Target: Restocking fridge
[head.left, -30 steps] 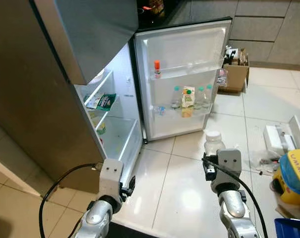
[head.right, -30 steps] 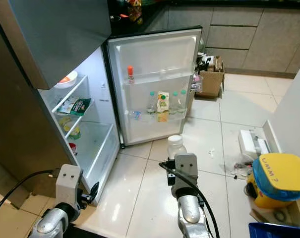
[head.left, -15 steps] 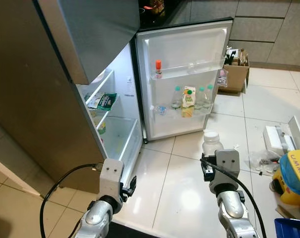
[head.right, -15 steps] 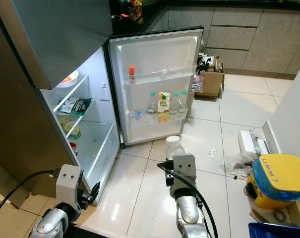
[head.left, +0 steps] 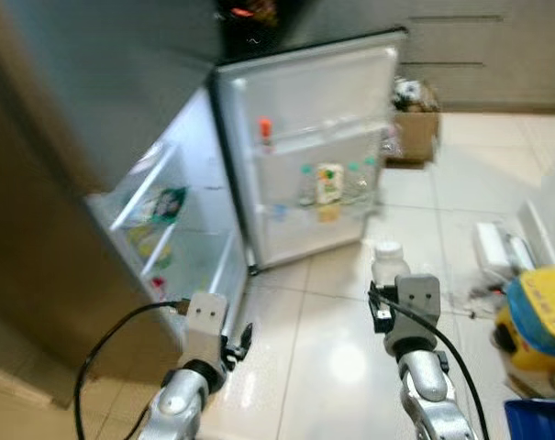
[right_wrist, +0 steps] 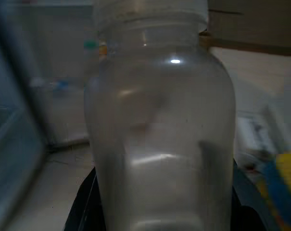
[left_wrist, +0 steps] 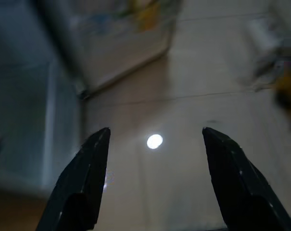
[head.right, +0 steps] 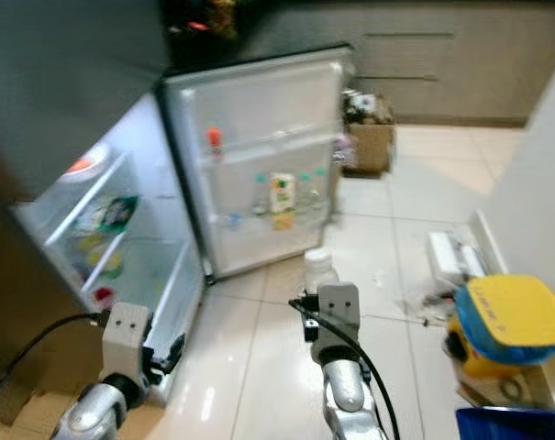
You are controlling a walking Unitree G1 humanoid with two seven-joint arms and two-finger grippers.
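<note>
Our right gripper [right_wrist: 159, 211] pinches the jar [right_wrist: 162, 125] | our left gripper [left_wrist: 155, 178] spread over floor [left_wrist: 183, 183] | fridge [head.left: 300, 156] open

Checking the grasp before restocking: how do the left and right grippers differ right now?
The left gripper is open and holds nothing; the right gripper is shut on a clear jar. The left hangs by the fridge, the right over the floor. Both have black fingers.

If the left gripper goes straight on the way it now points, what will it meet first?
Probably the tiled floor: the open left gripper points down at bare tile. Farther along stands the open fridge door, but depth is unclear in the blur.
</note>
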